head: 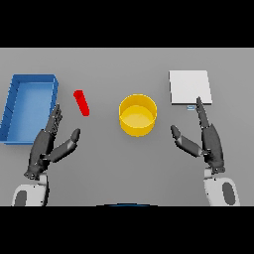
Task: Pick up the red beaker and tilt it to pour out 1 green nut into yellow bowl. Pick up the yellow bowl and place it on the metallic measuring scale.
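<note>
We have done nothing yet: our left hand [47,144] and right hand [208,141] hover spread and empty over the worktop, the red beaker [81,102] untouched, the yellow bowl [138,115] still off the scale [190,87].

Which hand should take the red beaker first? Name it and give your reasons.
Left. The left hand is open just below the red beaker, on the same side as it. The right hand sits beyond the yellow bowl, near the scale.

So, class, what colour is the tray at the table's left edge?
Blue: the tray shows best in the head view.
</note>
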Controlling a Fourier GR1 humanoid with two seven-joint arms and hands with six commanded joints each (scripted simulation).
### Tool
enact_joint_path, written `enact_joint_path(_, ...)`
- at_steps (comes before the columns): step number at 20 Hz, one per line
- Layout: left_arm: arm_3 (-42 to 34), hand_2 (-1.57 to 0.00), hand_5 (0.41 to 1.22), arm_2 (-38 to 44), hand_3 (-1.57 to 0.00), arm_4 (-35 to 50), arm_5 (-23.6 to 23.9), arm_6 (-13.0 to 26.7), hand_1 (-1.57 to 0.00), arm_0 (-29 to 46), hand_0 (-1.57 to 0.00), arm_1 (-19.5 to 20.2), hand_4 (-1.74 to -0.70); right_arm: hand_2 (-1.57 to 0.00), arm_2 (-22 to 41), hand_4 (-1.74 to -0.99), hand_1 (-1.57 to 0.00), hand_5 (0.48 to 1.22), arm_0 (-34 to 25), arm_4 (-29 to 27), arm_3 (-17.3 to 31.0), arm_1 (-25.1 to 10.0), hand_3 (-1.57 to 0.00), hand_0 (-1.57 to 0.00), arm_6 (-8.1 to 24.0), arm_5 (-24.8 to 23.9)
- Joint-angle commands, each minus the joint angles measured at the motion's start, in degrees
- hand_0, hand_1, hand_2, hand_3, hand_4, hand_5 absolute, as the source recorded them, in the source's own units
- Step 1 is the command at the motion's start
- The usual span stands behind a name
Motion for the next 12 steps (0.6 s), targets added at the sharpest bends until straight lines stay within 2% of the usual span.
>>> enact_joint_path(1,-0.3,0.0,0.655,0.1,0.0,0.0,-0.1,1.5,0.0,-0.2,0.0,0.4,-1.14,0.0,0.3,-1.103,0.0,0.592,0.4,-1.0,-0.6,0.4,0.0,0.0,0.0,0.9)
enact_joint_path(2,-0.3,0.0,0.652,-0.3,0.0,-0.1,-0.3,2.1,0.0,-0.1,0.0,0.1,-1.14,0.0,0.2,-1.118,0.0,0.6,-0.1,-1.1,-0.3,0.0,0.0,0.0,1.2,1.3)
enact_joint_path(3,1.1,0.0,0.65,-0.4,0.0,-0.3,-0.2,3.7,0.0,-1.4,0.0,-0.2,-1.14,0.0,0.1,-1.131,0.0,0.607,0.3,-1.7,0.2,0.0,0.0,0.0,0.5,1.9)
enact_joint_path(5,3.7,0.0,0.648,0.5,0.0,0.0,-0.6,3.5,0.0,-2.8,0.0,0.3,-1.14,0.0,0.4,-1.163,0.0,0.624,1.2,-2.3,-0.4,0.0,0.0,0.0,-0.8,2.7)
enact_joint_path(7,8.7,0.0,0.643,1.7,0.0,0.3,-0.6,4.3,0.0,-6.5,0.0,0.2,-1.14,0.0,-0.1,-1.189,0.0,0.626,-0.1,-4.0,0.1,0.1,0.0,0.0,0.8,3.8)
enact_joint_path(9,13.4,0.0,0.648,2.7,0.0,0.5,-0.6,2.7,0.0,-10.0,0.0,-0.2,-1.17,0.0,-0.1,-1.209,0.0,0.627,0.4,-4.8,-0.5,0.3,0.0,0.0,-0.4,4.3)
enact_joint_path(10,15.6,0.0,0.65,3.1,0.0,0.5,-0.6,1.1,0.0,-11.1,0.0,-0.3,-1.18,0.0,-0.1,-1.215,0.0,0.628,0.5,-4.6,-0.4,0.3,0.0,0.0,-0.4,4.0)
enact_joint_path(12,20.4,0.0,0.644,4.3,0.0,0.1,-0.4,0.4,0.0,-14.7,0.0,0.3,-1.18,0.0,-0.5,-1.22,0.0,0.626,0.0,-4.9,0.0,0.5,0.0,0.0,0.2,3.9)
